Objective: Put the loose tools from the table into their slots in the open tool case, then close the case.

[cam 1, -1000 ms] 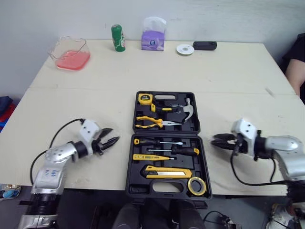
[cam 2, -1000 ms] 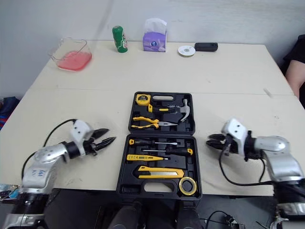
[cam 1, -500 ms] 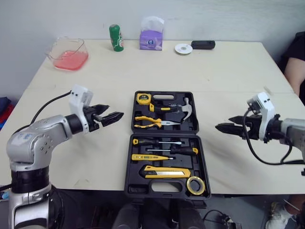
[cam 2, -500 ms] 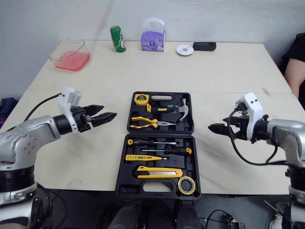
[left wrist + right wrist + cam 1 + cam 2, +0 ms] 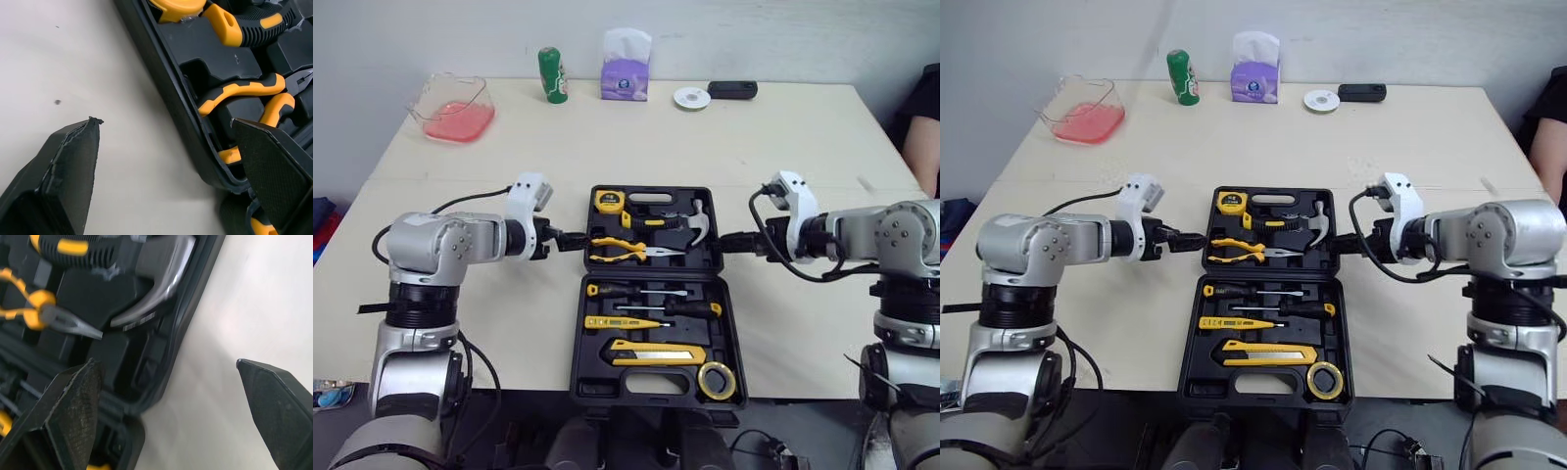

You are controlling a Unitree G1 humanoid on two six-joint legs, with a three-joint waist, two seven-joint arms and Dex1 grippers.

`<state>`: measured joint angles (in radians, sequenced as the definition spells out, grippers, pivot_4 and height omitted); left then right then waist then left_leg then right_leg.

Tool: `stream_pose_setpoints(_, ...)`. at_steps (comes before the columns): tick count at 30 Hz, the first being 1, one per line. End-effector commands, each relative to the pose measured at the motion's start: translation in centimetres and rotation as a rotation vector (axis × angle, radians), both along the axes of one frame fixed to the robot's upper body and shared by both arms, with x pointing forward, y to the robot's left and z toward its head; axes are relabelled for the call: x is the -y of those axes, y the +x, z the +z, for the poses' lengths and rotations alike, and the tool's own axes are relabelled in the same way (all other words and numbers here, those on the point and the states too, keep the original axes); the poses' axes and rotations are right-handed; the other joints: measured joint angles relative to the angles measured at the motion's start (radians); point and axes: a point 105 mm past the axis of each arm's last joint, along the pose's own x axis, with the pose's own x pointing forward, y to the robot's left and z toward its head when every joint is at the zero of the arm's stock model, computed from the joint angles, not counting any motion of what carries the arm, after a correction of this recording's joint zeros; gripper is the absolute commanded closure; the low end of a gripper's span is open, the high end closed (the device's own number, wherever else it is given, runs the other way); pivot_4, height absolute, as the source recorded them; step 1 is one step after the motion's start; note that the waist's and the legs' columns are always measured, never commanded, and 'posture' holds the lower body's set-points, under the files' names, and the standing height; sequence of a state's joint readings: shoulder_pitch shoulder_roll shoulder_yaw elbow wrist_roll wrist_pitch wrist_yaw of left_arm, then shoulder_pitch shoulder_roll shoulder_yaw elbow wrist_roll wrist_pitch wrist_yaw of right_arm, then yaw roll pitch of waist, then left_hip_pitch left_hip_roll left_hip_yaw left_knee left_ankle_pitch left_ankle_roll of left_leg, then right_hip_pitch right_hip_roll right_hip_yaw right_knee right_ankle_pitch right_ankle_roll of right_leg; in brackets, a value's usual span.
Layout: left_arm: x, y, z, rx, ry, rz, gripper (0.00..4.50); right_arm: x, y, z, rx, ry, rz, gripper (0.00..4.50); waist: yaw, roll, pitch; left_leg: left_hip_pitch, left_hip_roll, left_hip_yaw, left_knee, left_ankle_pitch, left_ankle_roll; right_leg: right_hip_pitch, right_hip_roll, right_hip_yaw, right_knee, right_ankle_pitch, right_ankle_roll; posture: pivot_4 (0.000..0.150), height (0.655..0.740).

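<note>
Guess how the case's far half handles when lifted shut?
Probably heavy for its size: the far half holds a hammer, pliers and tape measure. Likely stiff, since it looks like moulded plastic. The tools may shift as it tips unless their slots grip them.

The black tool case (image 5: 656, 384) lies open and flat near the front edge of the table (image 5: 607, 137). Far half: yellow tape measure (image 5: 611, 203), hammer (image 5: 680, 221), yellow-handled pliers (image 5: 622, 251). Near half: two screwdrivers (image 5: 651, 292), yellow tester (image 5: 626, 322), yellow utility knife (image 5: 656, 353), tape roll (image 5: 718, 381). All are seated in their slots.
</note>
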<state>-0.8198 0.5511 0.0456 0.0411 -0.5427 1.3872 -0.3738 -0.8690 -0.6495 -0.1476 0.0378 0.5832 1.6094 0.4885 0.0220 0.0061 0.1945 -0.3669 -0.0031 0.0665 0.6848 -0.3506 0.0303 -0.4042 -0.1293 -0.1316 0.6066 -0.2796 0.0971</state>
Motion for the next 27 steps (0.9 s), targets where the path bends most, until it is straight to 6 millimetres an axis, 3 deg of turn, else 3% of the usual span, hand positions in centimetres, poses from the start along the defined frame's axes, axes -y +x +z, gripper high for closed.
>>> stream_pose_setpoints(1, 0.8, 0.6, 0.7, 0.037, 0.002, -0.002, 0.0, 0.0, 0.5, 0.4, 0.016, -0.015, -0.034, 0.03, 0.001, 0.0, 0.0, -0.003, 0.0, 0.001, 0.0, 0.0, 0.0, -0.003, 0.0, 0.0, 0.001, 0.0, 0.0, 0.15, 0.74)
stream_pose_setpoints(16, 0.7, 1.4, -0.4, 0.024, 0.043, 0.037, 0.0, -0.8, 1.2, -1.0, -0.023, -0.049, -0.064, 0.03, -0.005, 0.0, 0.0, -0.005, -0.001, 0.005, 0.0, 0.002, 0.0, -0.009, 0.0, -0.002, 0.006, 0.0, 0.0, 0.15, 0.74)
stream_pose_setpoints(20, 0.7, 1.2, -1.6, -0.017, 0.054, 0.025, 0.0, -0.8, 1.4, -1.7, -0.048, -0.061, -0.084, 0.03, -0.01, 0.0, 0.0, -0.005, -0.001, 0.005, 0.0, 0.002, 0.0, -0.009, 0.0, -0.002, 0.006, 0.0, 0.0, 0.15, 0.74)
stream_pose_setpoints(24, 1.1, 1.1, -1.9, -0.036, 0.053, 0.005, 1.71, -1.1, 1.6, -2.0, -0.058, -0.066, -0.084, 0.0, -0.013, 0.0, 0.0, -0.004, -0.001, 0.005, 0.0, 0.002, 0.001, -0.009, 0.0, -0.001, 0.006, 0.0, 0.0, 0.15, 0.74)
stream_pose_setpoints(27, 1.1, 1.3, -2.3, -0.044, 0.05, 0.01, 3.13, -1.1, 1.9, -2.2, -0.072, -0.044, -0.109, 0.84, -0.022, 0.0, 0.0, -0.004, -0.001, 0.005, 0.0, 0.002, 0.0, -0.009, 0.0, -0.001, 0.007, 0.0, 0.0, 0.15, 0.74)
